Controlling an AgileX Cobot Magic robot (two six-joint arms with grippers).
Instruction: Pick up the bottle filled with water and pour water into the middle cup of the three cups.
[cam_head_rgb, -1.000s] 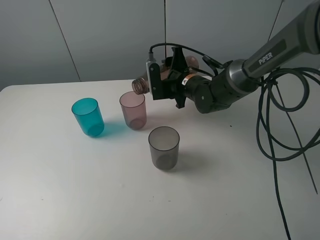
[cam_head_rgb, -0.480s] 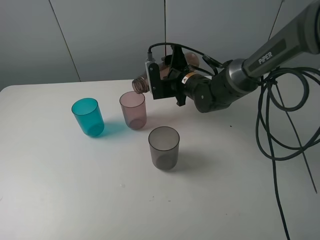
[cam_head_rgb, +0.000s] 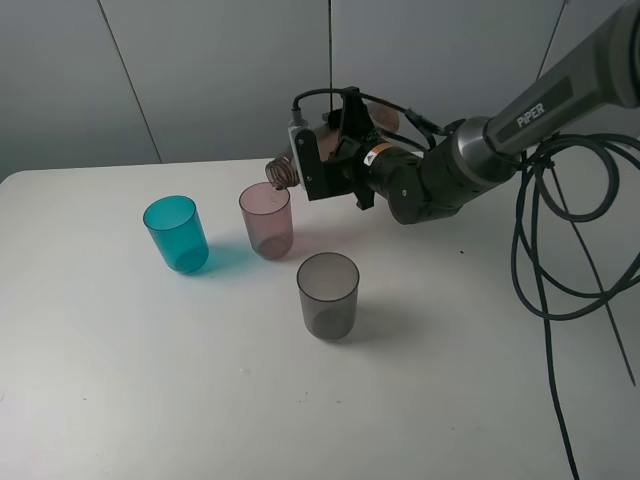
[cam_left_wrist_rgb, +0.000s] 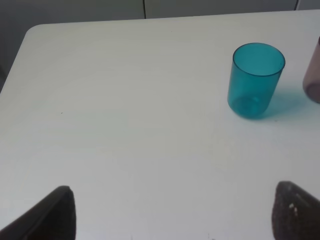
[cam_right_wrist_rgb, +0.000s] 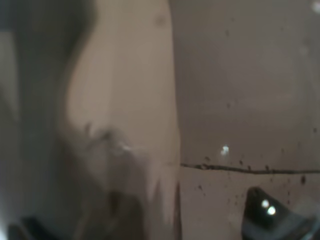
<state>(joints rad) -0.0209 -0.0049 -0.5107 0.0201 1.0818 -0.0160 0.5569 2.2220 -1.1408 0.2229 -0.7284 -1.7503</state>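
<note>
My right gripper (cam_head_rgb: 322, 160) is shut on the smoky-brown bottle (cam_head_rgb: 287, 171), which lies almost level with its open neck over the far rim of the pinkish-mauve middle cup (cam_head_rgb: 266, 220). The teal-blue cup (cam_head_rgb: 176, 233) stands to its left and the smoky-grey cup (cam_head_rgb: 328, 294) in front to its right. The right wrist view is filled by the blurred brown bottle wall (cam_right_wrist_rgb: 125, 100). In the left wrist view the teal cup (cam_left_wrist_rgb: 255, 80) stands far ahead of my open, empty left gripper (cam_left_wrist_rgb: 172, 210), and the mauve cup's edge (cam_left_wrist_rgb: 313, 75) shows at the frame's side.
The white table (cam_head_rgb: 150, 380) ends at a grey wall behind. Black cables (cam_head_rgb: 560, 260) hang over the table's right side beside the right arm (cam_head_rgb: 480, 150). The left arm does not show in the high view.
The bottle's neck has dipped and shifted slightly toward the mauve cup's rim as the right gripper tilts it. The cups have not moved.
</note>
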